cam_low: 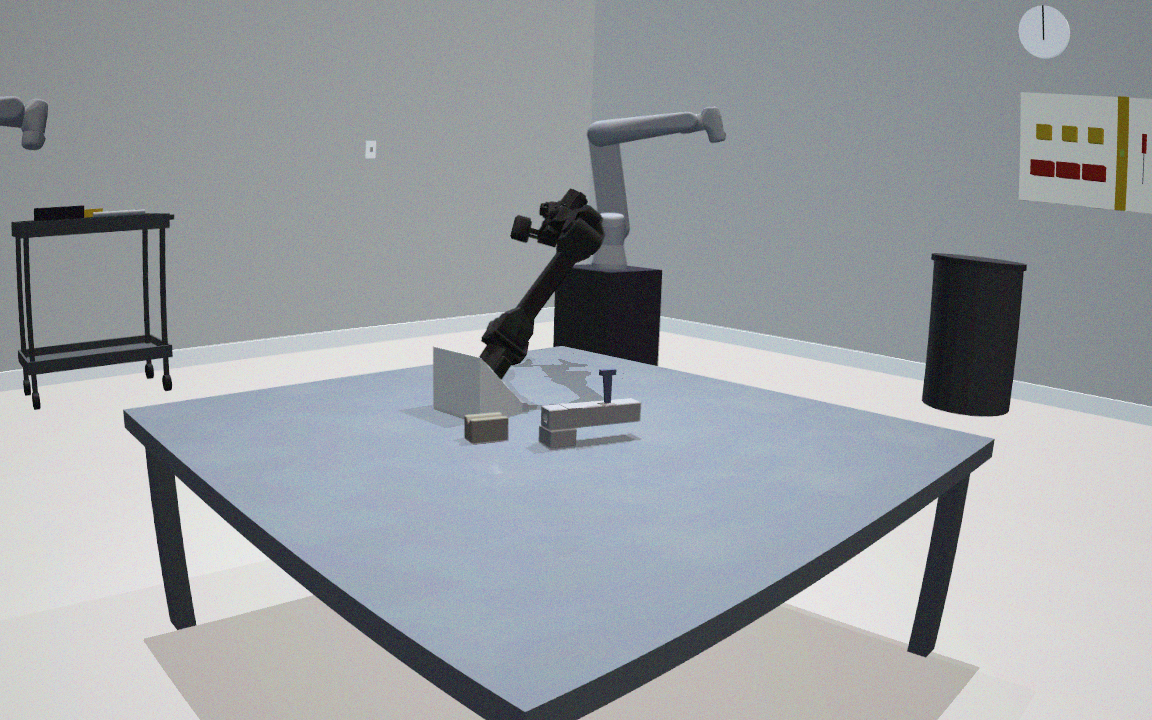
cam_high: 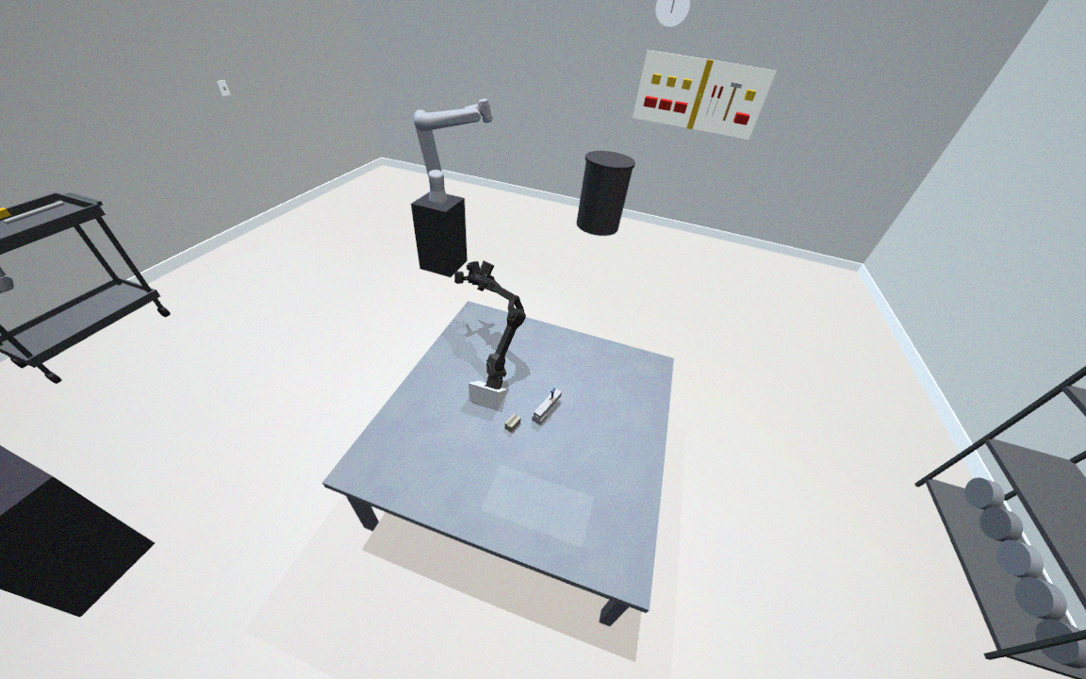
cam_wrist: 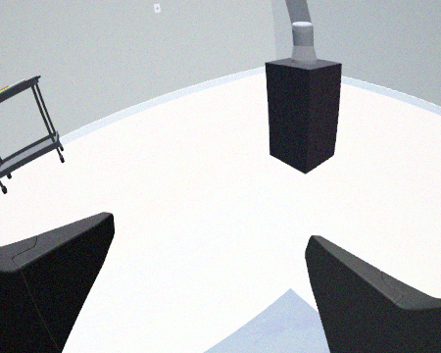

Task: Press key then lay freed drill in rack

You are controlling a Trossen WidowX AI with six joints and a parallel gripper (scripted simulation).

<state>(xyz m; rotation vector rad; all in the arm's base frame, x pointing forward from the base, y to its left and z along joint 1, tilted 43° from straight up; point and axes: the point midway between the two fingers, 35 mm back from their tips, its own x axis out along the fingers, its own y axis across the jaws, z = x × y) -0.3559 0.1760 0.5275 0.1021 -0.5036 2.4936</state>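
Note:
My gripper (cam_high: 473, 272) (cam_low: 546, 214) (cam_wrist: 212, 237) is open and empty, raised high over the back left of the table, away from the objects. A dark blue T-shaped key (cam_high: 552, 392) (cam_low: 607, 385) stands upright on a long pale grey block (cam_high: 545, 406) (cam_low: 593, 414), which rests on a small foot at its near end. A small beige block with a grooved top (cam_high: 512, 422) (cam_low: 486, 428), which looks like the rack, sits beside it. The drill cannot be told apart from the long block. None of these objects shows in the wrist view.
A pale wedge-shaped housing (cam_high: 486, 394) (cam_low: 456, 383) stands at my arm's base, on the blue-grey table (cam_high: 412, 455) (cam_low: 508, 555). Beyond the table, another arm's dark pedestal (cam_high: 438, 236) (cam_low: 607, 313) (cam_wrist: 303, 115) stands on the floor.

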